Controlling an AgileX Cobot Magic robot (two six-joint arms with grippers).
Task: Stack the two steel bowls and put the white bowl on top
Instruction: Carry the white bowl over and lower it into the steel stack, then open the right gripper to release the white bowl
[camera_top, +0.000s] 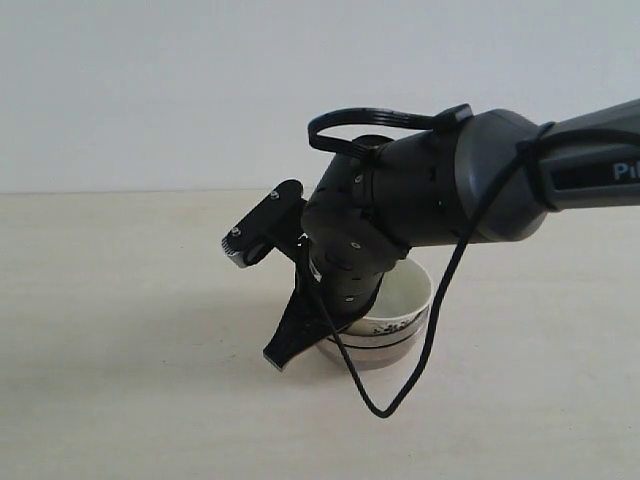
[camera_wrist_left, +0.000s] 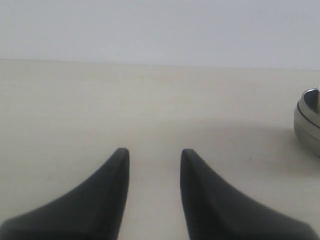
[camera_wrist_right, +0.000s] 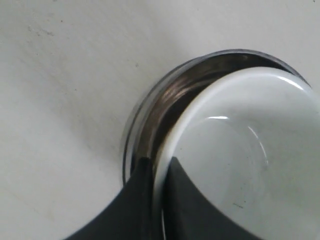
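Your right claw (camera_wrist_right: 157, 162) is pinching the rim of the white bowl (camera_wrist_right: 235, 150). One finger is pressing against the inside of the wall. The other is sitting outside it, down in the gap between the white bowl and the steel bowls (camera_wrist_right: 150, 110) that are ringing it. The white bowl is resting inside the steel, off centre, so a wide crescent of shiny inner wall is showing beside the claw's outer finger. In the exterior view the claw is coming down onto the near edge of the white bowl (camera_top: 405, 290), with the wrist hanging over it. The bowl's rim is standing above the steel bowls (camera_top: 375, 355) beneath, which are sitting on the pale table (camera_top: 120, 350). Your left claw (camera_wrist_left: 152, 152) is spread, with only bare table showing between its fingers. The steel bowls (camera_wrist_left: 307, 120) are lying off to one side, well apart from its fingertips. Two steel rims are showing there, one above the other, so the pair is looking nested.
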